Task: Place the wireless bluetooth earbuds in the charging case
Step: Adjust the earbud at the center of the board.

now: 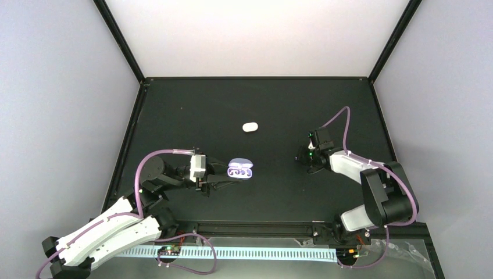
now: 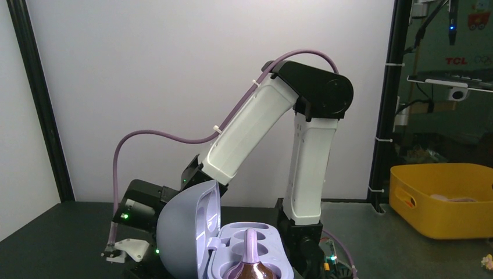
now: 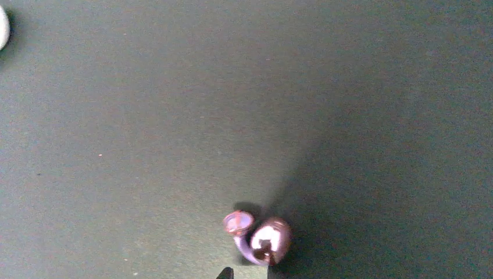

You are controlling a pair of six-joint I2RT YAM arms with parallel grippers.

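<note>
The purple charging case (image 1: 240, 170) lies open left of the table's middle, its lid (image 2: 186, 232) raised. One purple earbud (image 2: 256, 261) lies in the case tray (image 2: 273, 232), stem pointing away from the left wrist camera. My left gripper (image 1: 224, 179) is shut at the case's near end; its fingers are hidden in the left wrist view. A second purple earbud (image 3: 258, 238) lies on the mat. My right gripper (image 3: 248, 274) points down over it at the table's right (image 1: 308, 160), with the two fingertips close on either side of the bud's near end.
A shut white case (image 1: 250, 127) lies behind the purple one, and its edge (image 3: 2, 26) shows at the far left of the right wrist view. A yellow bin (image 2: 442, 197) stands off the table beyond the right arm (image 2: 302, 145).
</note>
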